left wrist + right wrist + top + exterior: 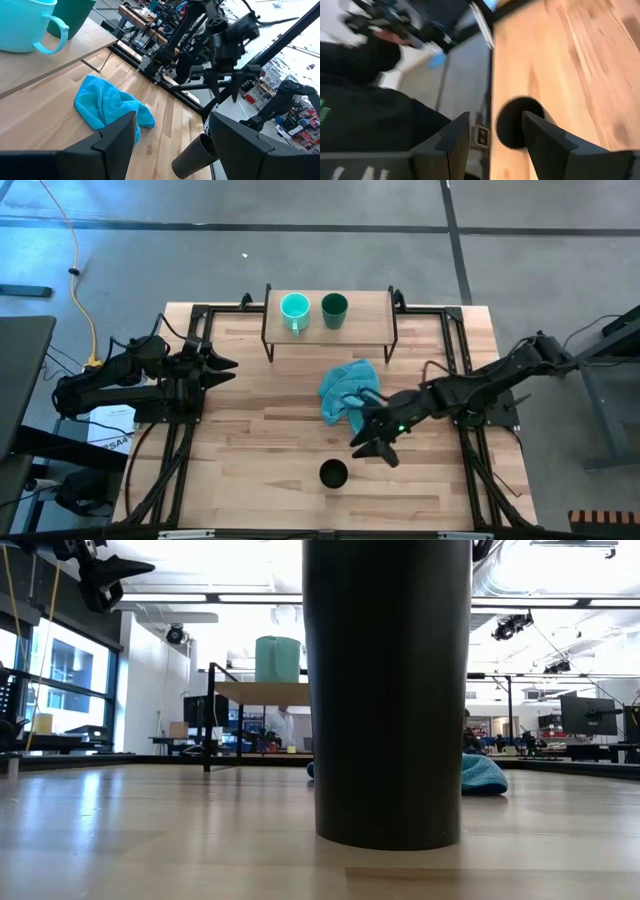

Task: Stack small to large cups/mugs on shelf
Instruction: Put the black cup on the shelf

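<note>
The wooden tabletop (280, 480) stood on a grey concrete floor (150, 250) crossed by dark seams. A yellow cable (78, 270) trailed over the floor beyond the tabletop's far left corner, and a dark desk edge (20, 380) stood off its left side. Across the room, a white ceiling carried long strip lights (250, 598) and a pale duct (500, 570). A tall window (60, 680) lit the left wall. Desks with dark monitors (590, 715) lined the right, and a person (285, 725) stood far back.
</note>
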Action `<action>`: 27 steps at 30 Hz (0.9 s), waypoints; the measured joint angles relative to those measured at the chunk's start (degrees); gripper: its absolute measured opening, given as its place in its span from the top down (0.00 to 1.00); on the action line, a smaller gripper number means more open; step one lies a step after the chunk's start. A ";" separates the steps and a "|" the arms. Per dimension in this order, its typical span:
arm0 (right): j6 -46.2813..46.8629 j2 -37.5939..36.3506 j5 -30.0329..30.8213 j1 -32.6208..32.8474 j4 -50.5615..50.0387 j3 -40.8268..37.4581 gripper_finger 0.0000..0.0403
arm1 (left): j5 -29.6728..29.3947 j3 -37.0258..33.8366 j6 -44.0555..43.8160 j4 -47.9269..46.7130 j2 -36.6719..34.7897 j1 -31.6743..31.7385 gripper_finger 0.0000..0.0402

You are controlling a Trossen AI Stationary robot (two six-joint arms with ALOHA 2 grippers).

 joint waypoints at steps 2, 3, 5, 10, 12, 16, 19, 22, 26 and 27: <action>0.14 2.53 1.17 0.40 -4.83 3.12 0.58 | 0.01 0.01 0.00 -0.01 -0.01 -0.01 0.41; 0.19 3.95 1.99 0.60 -6.77 4.78 0.58 | 0.02 0.02 0.00 -0.03 0.00 -0.01 0.41; -0.05 6.48 2.75 0.78 -9.76 7.98 0.58 | 0.02 0.02 0.00 -0.05 0.00 -0.02 0.41; -0.38 12.82 2.81 0.78 -14.66 14.31 0.58 | 0.02 0.01 0.02 -0.10 0.00 0.00 0.41; -0.41 14.86 2.81 0.78 -17.31 16.29 0.58 | 0.21 0.00 0.10 -0.15 0.00 0.00 0.41; -0.14 17.98 3.00 0.82 -20.87 18.73 0.58 | 1.92 0.02 0.76 -0.38 0.01 -0.01 0.41; 0.36 19.00 3.75 0.92 -20.69 19.06 0.58 | 2.76 0.00 1.23 -0.67 0.01 0.00 0.41; 1.37 19.83 4.81 1.11 -21.96 19.12 0.58 | 3.48 0.00 1.43 -0.69 0.01 0.00 0.41; 1.92 20.96 5.31 1.57 -22.58 19.12 0.58 | 4.88 0.00 1.46 -1.15 0.00 -0.01 0.41; 2.27 21.21 5.54 1.72 -22.66 19.12 0.58 | 5.19 0.00 1.49 -1.41 0.00 -0.02 0.41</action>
